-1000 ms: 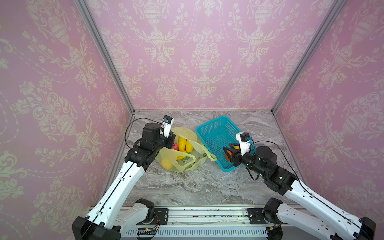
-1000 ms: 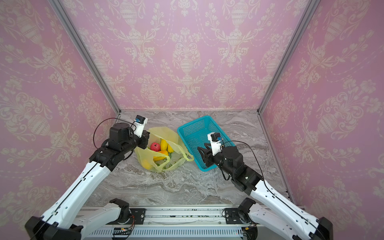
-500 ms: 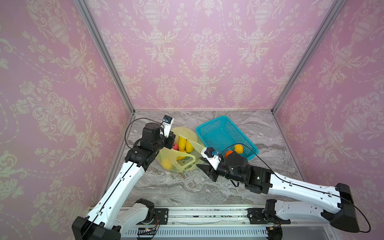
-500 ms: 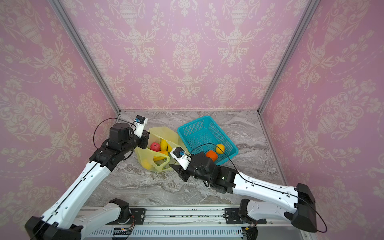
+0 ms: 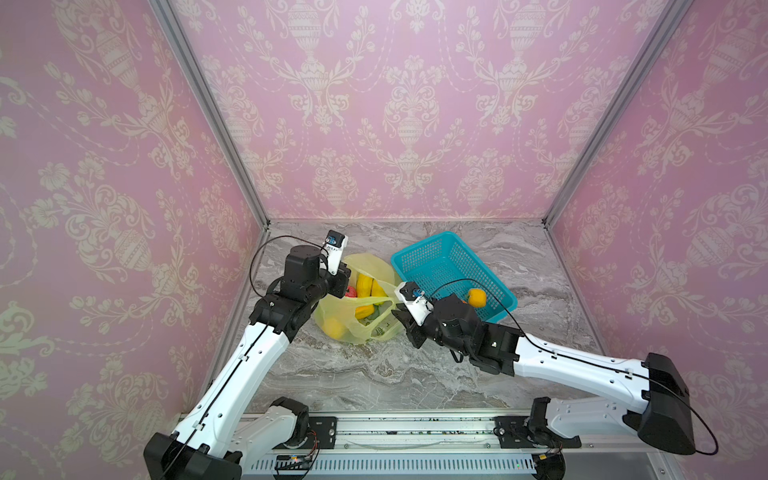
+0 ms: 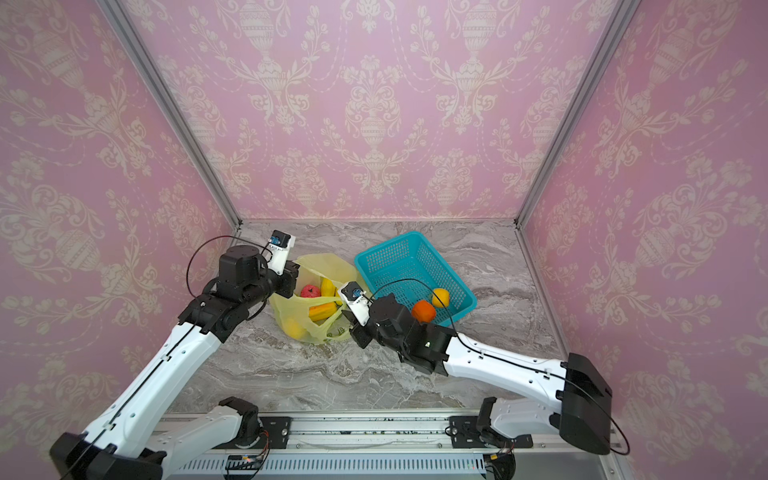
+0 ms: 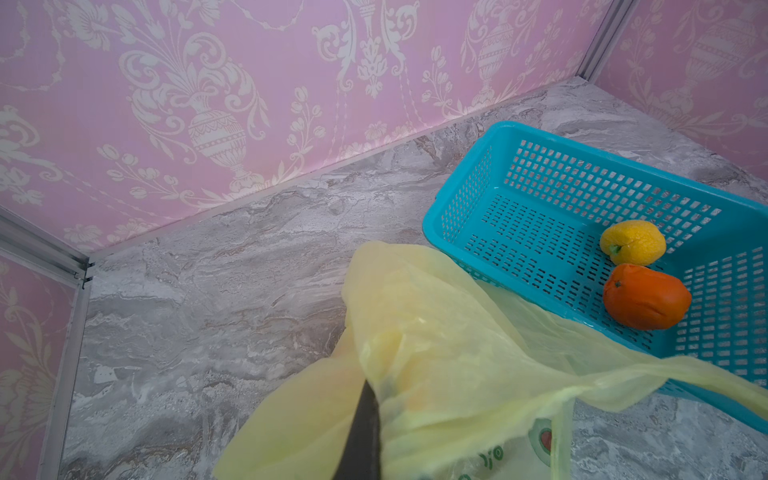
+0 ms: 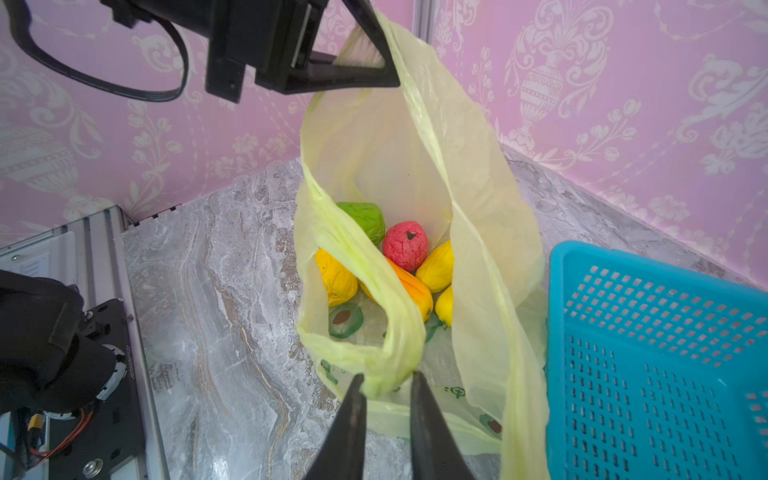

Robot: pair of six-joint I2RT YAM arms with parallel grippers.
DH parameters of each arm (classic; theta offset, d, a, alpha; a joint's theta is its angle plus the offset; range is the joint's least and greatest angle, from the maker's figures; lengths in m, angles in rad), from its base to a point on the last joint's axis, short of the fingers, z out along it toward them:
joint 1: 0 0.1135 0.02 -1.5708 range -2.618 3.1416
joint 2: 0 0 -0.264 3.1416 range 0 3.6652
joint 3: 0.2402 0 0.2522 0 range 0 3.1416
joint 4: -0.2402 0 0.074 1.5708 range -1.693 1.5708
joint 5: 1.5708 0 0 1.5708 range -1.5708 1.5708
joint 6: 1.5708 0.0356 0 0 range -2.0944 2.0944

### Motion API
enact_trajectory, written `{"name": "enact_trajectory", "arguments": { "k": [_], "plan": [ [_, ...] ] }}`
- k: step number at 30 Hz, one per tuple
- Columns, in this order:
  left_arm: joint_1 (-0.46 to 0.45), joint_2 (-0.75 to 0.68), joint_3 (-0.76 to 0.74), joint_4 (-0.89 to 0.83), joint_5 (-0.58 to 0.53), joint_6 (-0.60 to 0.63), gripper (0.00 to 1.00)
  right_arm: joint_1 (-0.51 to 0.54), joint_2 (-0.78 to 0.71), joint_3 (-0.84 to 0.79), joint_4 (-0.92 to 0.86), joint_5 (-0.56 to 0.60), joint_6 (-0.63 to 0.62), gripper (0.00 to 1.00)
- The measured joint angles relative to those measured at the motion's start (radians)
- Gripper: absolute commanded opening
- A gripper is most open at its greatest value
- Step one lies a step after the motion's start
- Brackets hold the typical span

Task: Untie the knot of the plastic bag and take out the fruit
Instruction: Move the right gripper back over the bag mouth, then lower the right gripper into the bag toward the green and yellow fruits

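The yellow-green plastic bag [image 5: 353,322] [image 6: 301,330] stands with its mouth open; the knot is out of view. My left gripper [image 8: 390,81] [image 7: 374,395] is shut on the bag's far rim and holds it up. My right gripper [image 8: 388,380] [image 5: 401,320] is at the near handle loop, its fingers still part open at the bunched plastic. Several fruit lie inside the bag: a green one [image 8: 363,218], a pink-red one [image 8: 405,245], yellow ones [image 8: 336,276] and an orange one [image 8: 413,293]. A yellow fruit [image 7: 631,243] and an orange fruit [image 7: 646,297] lie in the basket.
The teal mesh basket [image 5: 432,249] [image 6: 386,245] [image 8: 623,270] sits right beside the bag on the marble floor. Pink patterned walls close in the back and both sides. A metal rail [image 5: 395,428] runs along the front.
My right arm swung from over the basket to the bag's near handle, and its jaws narrowed but are still part open. The orange fruit it held now lies in the basket. The left arm stayed put.
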Motion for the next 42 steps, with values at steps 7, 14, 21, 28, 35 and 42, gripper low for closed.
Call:
{"name": "enact_trajectory", "arguments": {
  "k": [7, 14, 21, 28, 35, 42],
  "plan": [
    [0.0, 0.0, 0.0, 0.0, 0.0, 0.0, 0.0, -0.054, -0.084, -0.085, 0.046, -0.086, -0.036, 0.16],
    [0.0, 0.0, 0.0, 0.0, 0.0, 0.0, 0.0, -0.058, 0.0, -0.072, 0.045, -0.124, -0.071, 0.13],
    [0.0, 0.0, 0.0, 0.0, 0.0, 0.0, 0.0, -0.058, 0.282, 0.109, 0.021, -0.141, -0.05, 0.15],
    [0.0, 0.0, 0.0, 0.0, 0.0, 0.0, 0.0, -0.058, 0.472, 0.238, 0.017, -0.173, 0.02, 0.48],
    [0.0, 0.0, 0.0, 0.0, 0.0, 0.0, 0.0, -0.058, 0.635, 0.363, 0.023, -0.204, 0.082, 0.59],
    [0.006, 0.0, 0.0, 0.0, 0.003, 0.0, 0.0, -0.058, 0.76, 0.449, 0.024, -0.224, 0.126, 0.68]
  ]
}}
